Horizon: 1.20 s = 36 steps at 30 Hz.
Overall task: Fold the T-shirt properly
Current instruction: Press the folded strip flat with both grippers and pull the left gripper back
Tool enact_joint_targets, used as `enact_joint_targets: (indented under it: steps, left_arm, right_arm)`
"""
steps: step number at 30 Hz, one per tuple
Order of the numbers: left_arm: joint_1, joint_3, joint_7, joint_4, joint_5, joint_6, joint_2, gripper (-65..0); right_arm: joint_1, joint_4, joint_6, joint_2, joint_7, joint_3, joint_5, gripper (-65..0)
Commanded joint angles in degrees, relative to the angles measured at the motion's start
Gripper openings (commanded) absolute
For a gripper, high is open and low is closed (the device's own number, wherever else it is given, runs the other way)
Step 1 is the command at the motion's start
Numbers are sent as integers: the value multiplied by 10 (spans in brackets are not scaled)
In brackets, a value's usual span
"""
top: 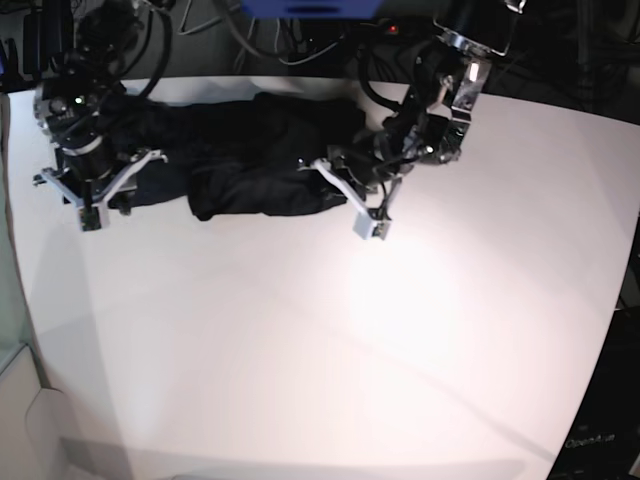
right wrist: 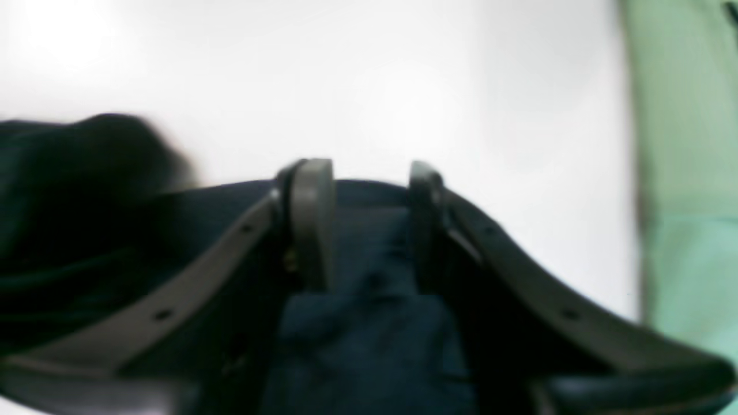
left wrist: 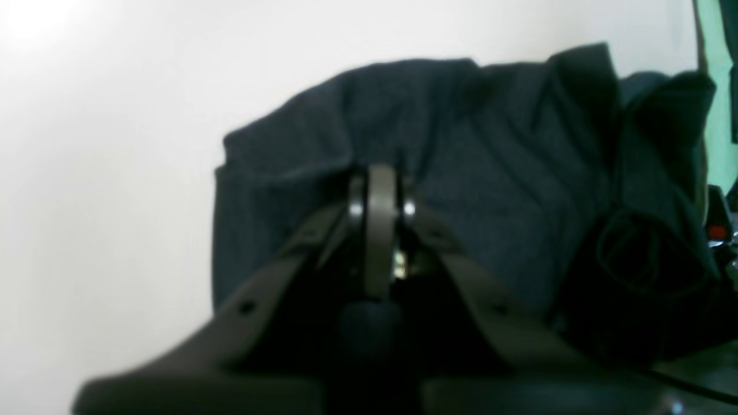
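T-shirt [top: 250, 160] lies bunched on the white table [top: 330, 340] — no container.

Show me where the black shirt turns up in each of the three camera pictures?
Left wrist: the T-shirt is bunched at centre and right, behind closed fingers.
Right wrist: it lies low at centre and left, between parted fingers.
Base: it stretches across the top left.
Shared landmark: the white table.

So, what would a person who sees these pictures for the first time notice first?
A bunched black T-shirt lies at the far edge of the white table, in sharp contrast with it. One arm stands at each end of it. The left tool is shut on the cloth, while the right tool has its fingers apart with cloth between them.
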<state>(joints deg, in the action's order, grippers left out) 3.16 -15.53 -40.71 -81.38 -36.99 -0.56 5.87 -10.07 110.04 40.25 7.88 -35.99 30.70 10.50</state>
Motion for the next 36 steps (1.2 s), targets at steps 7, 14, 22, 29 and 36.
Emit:
enact_joint_targets:
  steps: [7, 14, 22, 29, 36]
  left_arm:
    - [-6, 3, -14, 3, 14, -13, 25, -650]
    - [-7, 4, -15, 7, 16, -14, 29, -650]
    - [-7, 4, -15, 9, 17, -16, 27, -650]
    - [-7, 5, -12, 9, 17, -16, 28, -650]
    - [-24, 5, -11, 24, 17, -16, 31, -650]
  right_arm:
    - [-44, 14, -2, 5, 18, -125, -7, -543]
    - [-52, 16, -2, 6, 14, -225, -7, -563]
    - [-56, 10, -2, 11, 13, -284, -6, -561]
    - [-90, -12, -2, 4, 18, -270, -5, -562]
    - [-116, -20, -2, -44, 19, -203, -5, -562]
